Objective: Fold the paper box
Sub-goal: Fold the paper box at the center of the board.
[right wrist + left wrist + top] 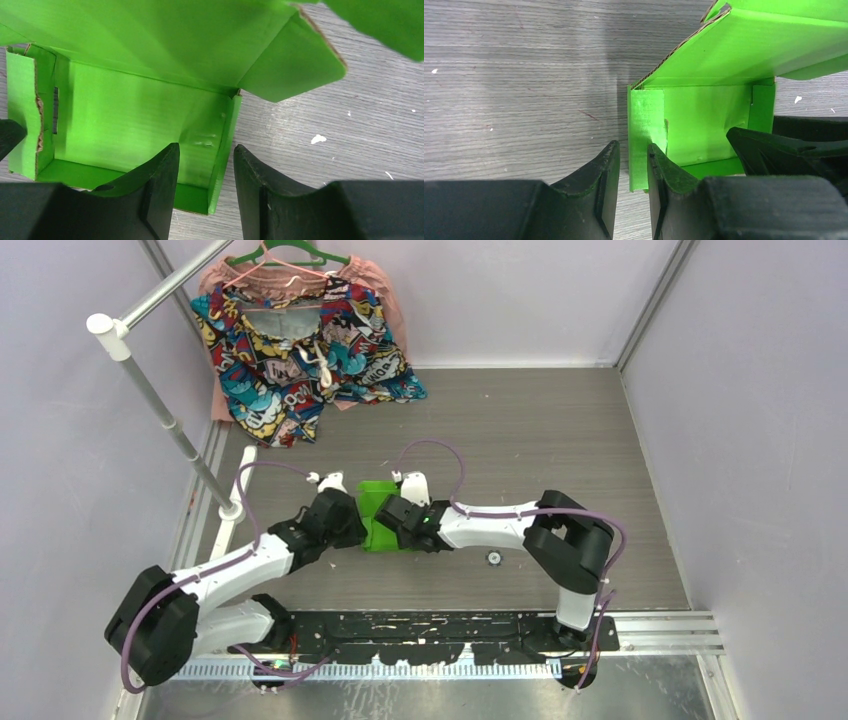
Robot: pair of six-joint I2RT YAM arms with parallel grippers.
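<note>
— Overhead?
— A bright lime-green card box (374, 505) on the grey wood-grain table (560, 440), open top up, long axis unclear.
— Left wrist?
— The left gripper (633, 159): narrow, astride its left wall, unclamped.
— Right wrist?
— The right gripper (206, 160): half-open, astride its right wall.

table (560, 440) lies open outward of the left gripper (633, 150) and right gripper (206, 152); between them the paper box (378, 502) walls block passage.
</note>
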